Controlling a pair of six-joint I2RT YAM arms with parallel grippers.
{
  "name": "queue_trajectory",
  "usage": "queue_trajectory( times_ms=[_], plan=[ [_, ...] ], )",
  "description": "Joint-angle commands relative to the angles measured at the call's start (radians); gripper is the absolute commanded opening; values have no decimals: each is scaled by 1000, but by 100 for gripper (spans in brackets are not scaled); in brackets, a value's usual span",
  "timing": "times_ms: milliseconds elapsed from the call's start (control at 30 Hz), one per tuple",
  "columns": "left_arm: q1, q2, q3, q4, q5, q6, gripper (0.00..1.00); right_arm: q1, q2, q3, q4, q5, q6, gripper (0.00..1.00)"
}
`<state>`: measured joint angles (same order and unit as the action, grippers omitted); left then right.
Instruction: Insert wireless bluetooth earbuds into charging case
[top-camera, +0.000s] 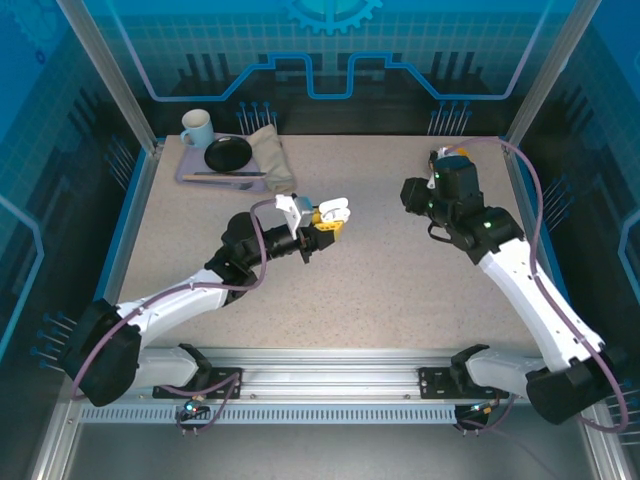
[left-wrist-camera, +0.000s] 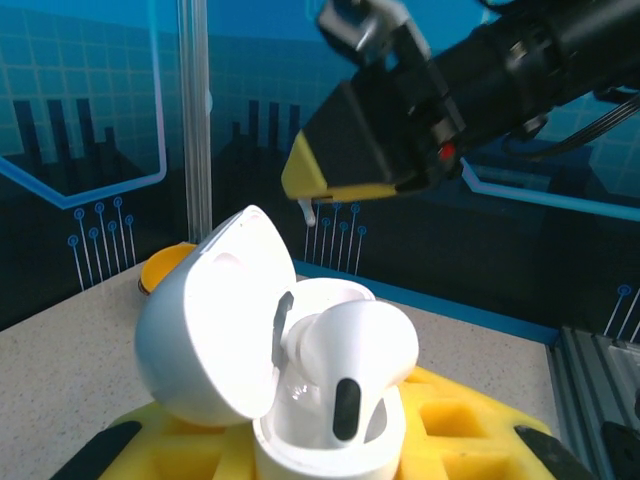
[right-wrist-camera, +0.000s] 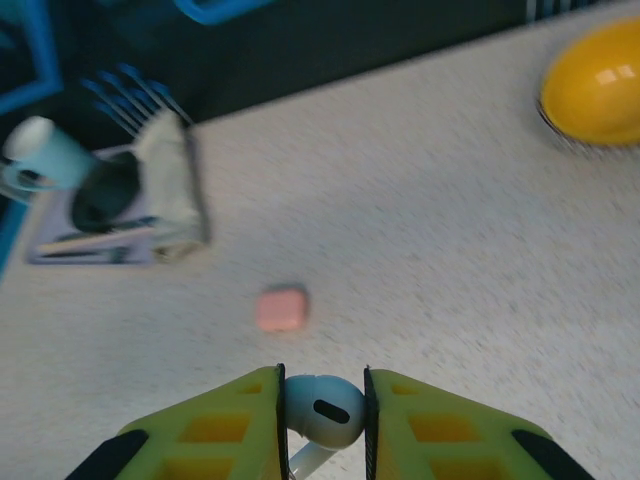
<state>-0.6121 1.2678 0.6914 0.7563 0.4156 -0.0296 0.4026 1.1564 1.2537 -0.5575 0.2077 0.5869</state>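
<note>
A white charging case (left-wrist-camera: 330, 430) with its lid (left-wrist-camera: 210, 330) hinged open to the left is held above the table by my left gripper (top-camera: 325, 222), which is shut on it. The case stands between yellow fingers (left-wrist-camera: 460, 420). One white earbud (left-wrist-camera: 350, 360) sits in the case, its head sticking up. My right gripper (right-wrist-camera: 322, 400) is shut on a second white earbud (right-wrist-camera: 322, 408), stem pointing down. In the top view this gripper (top-camera: 438, 160) is over the back right of the table, well apart from the case (top-camera: 335, 210).
A salmon-pink case (right-wrist-camera: 281, 308) lies shut on the table ahead of my right gripper. A yellow rounded object (right-wrist-camera: 595, 85) sits at that view's far right. At the back left, a tray (top-camera: 190, 176) carries a mug (top-camera: 196, 128), black plate (top-camera: 228, 153) and cloth (top-camera: 270, 158).
</note>
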Motion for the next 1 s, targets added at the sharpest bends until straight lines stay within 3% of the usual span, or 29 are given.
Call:
queue_trajectory(
  times_ms=[0,367,967],
  plan=[
    [6,23,50,13,40,-33,0,45,-44,39,107,-81,-98,24],
    [0,82,128,4,50,-105,0,195,-103,34,253,-137,-244,24],
    [-2,104,156,11,51,-127,0,274,-77,-25,298,-174,-384,24]
  ],
)
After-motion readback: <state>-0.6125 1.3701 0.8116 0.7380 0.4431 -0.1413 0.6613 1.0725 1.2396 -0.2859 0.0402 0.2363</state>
